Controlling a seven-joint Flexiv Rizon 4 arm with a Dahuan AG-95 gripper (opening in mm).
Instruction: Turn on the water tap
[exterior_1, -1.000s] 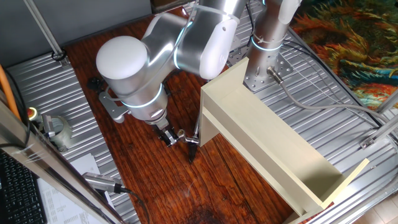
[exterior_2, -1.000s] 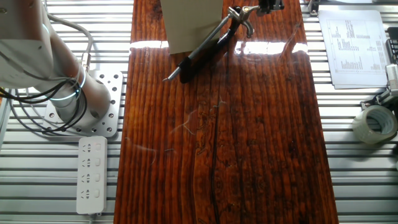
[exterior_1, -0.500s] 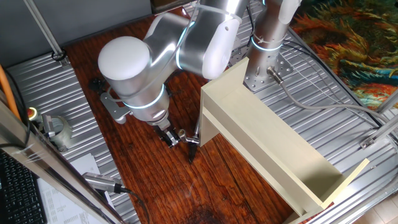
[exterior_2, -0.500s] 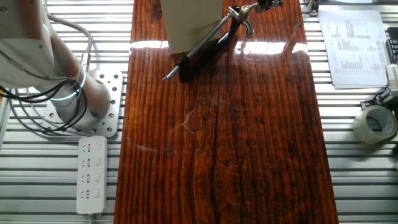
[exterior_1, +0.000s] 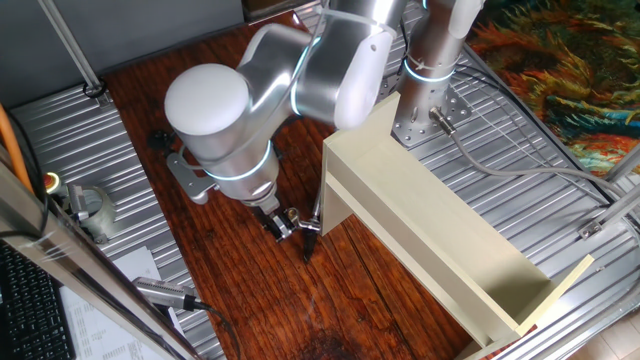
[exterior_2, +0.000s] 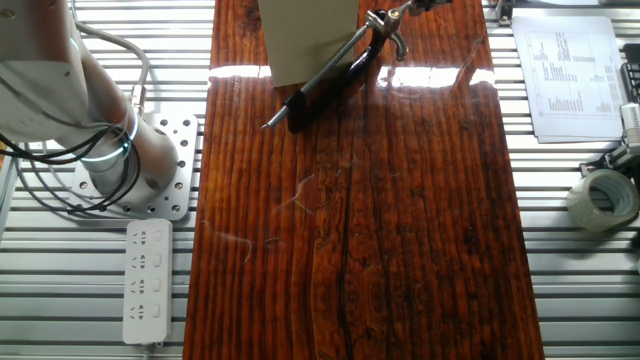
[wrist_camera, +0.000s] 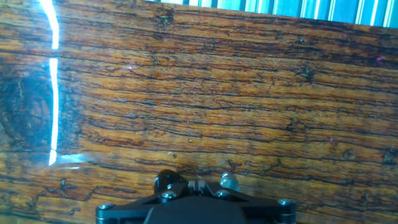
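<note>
The water tap (exterior_1: 311, 232) stands at the near corner of the cream box (exterior_1: 430, 230). Its thin silvery lever slants across the wood and its black spout points down. In the other fixed view the tap (exterior_2: 330, 75) leans against the box (exterior_2: 308, 40), with a curved metal end at the top right. My gripper (exterior_1: 284, 222) is just left of the tap, well above the table, and barely shows at the top edge of the other fixed view (exterior_2: 422, 4). In the hand view the gripper (wrist_camera: 196, 184) looks shut over bare wood; bits of the tap show at the fingertips.
The wooden board (exterior_2: 350, 230) lies between ribbed metal surfaces. A tape roll (exterior_2: 603, 197) and a printed sheet (exterior_2: 568, 75) are on one side. A power strip (exterior_2: 146, 282) and the arm's base (exterior_2: 130, 170) are on the other. A pen-like tool (exterior_1: 165, 293) lies near the front.
The arm has shifted slightly towards the box in the one fixed view. In the other fixed view the gripper has slid up to the frame's top edge. The tap has barely moved.
</note>
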